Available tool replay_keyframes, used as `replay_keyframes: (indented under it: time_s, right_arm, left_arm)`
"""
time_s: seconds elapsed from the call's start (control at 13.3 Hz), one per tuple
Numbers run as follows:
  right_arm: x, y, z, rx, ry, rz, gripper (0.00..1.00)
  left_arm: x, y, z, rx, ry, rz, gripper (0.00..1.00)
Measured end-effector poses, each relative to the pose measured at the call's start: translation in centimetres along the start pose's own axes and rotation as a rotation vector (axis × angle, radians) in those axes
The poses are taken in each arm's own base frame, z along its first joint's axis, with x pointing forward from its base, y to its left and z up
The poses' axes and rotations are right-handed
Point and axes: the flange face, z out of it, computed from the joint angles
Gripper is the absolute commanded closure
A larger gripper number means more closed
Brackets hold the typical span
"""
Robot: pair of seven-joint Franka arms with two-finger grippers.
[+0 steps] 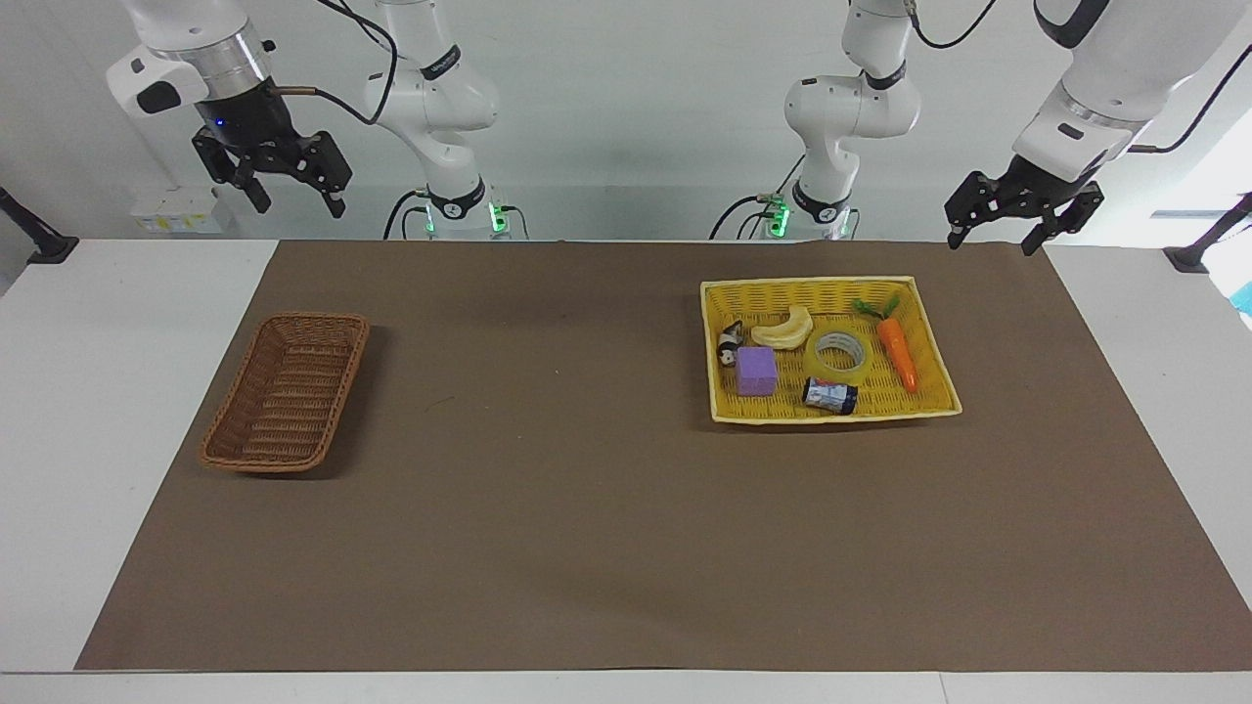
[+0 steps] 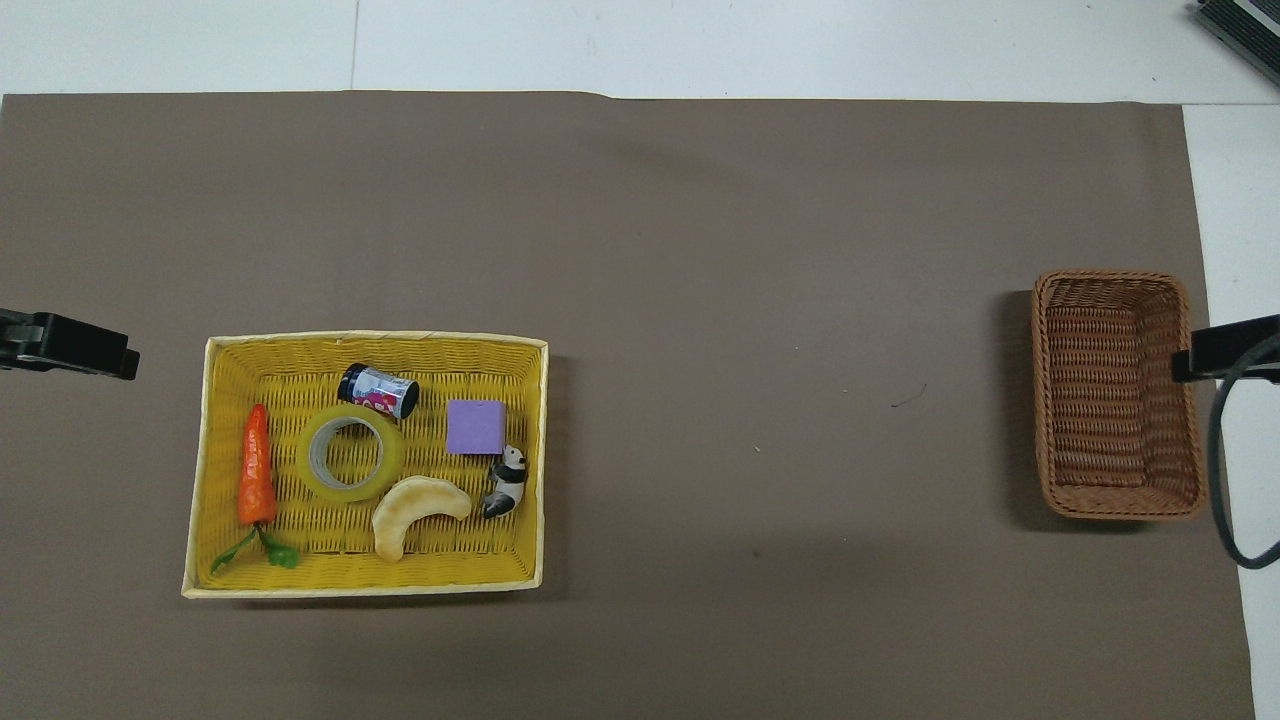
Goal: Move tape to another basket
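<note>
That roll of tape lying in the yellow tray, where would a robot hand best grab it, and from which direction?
Probably from straight above. The tape lies flat in the yellow tray with its hole facing up, so one finger could drop into the core and the other outside, pinching the wall. The side toward the purple block looks freest; the carrot, banana and small jar crowd the others.

Yellowish translucent tape (image 1: 839,356) with pale inner core. Brown woven wicker basket (image 1: 287,402) — ribbed weave throughout. Bright-yellow woven tray (image 1: 934,328) with paler rim. Orange carrot (image 1: 897,354) with green leaves. Pale cream banana (image 1: 784,329). Plain purple block (image 1: 756,371). Black-and-white panda figure (image 1: 729,345). Dark small jar (image 1: 829,395) with pink-and-white patterned label. Brown mat (image 1: 626,548) on white table (image 1: 59,411). White arms — black left gripper (image 1: 1023,218) and black right gripper (image 1: 284,186).
</note>
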Motion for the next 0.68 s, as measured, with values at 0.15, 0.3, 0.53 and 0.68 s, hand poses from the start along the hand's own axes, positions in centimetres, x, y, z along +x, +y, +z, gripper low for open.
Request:
replay_keyframes:
  time_s: [0.15,0.3,0.53,0.68]
  right_arm:
    - [0.0,0.0,0.0,0.0,0.0,0.0,0.0]
    - [0.0,0.0,0.0,0.0,0.0,0.0,0.0]
    - [0.0,0.0,0.0,0.0,0.0,0.0,0.0]
    - [0.0,0.0,0.0,0.0,0.0,0.0,0.0]
  left_arm:
    - [-0.04,-0.02,0.34,-0.001,-0.011,0.004,0.0]
    - [-0.07,-0.03,0.42,-0.001,-0.014,0.004,0.0]
    - [-0.11,-0.02,0.44,-0.001,-0.018,0.004,0.0]
    - [-0.14,0.02,0.35,-0.001,-0.016,0.006,0.0]
